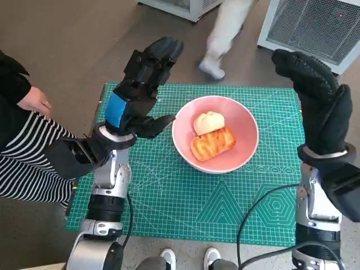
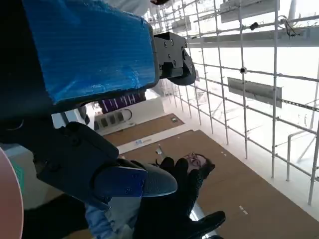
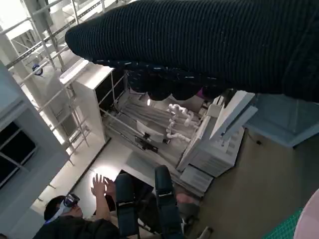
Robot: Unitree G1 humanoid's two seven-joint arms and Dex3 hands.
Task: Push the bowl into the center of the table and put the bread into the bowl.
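**Bread in the bowl, both hands clear**

Looking down, I judge the task essentially done: the pink bowl [image 1: 215, 134] sits near the middle of the green cutting mat [image 1: 185, 208] on the table, holding a round pale bun [image 1: 208, 122] and a glossy, ridged golden pastry [image 1: 212, 143]. My left hand [image 1: 140, 90] hovers beside the rim, fingers spread and empty; my gloved right hand [image 1: 318, 101] is raised, loosely extended, holding nothing.

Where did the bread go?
In the head view, the bread lies inside the pink bowl near the middle of the green mat, next to a pale bun, between the robot's two raised hands.
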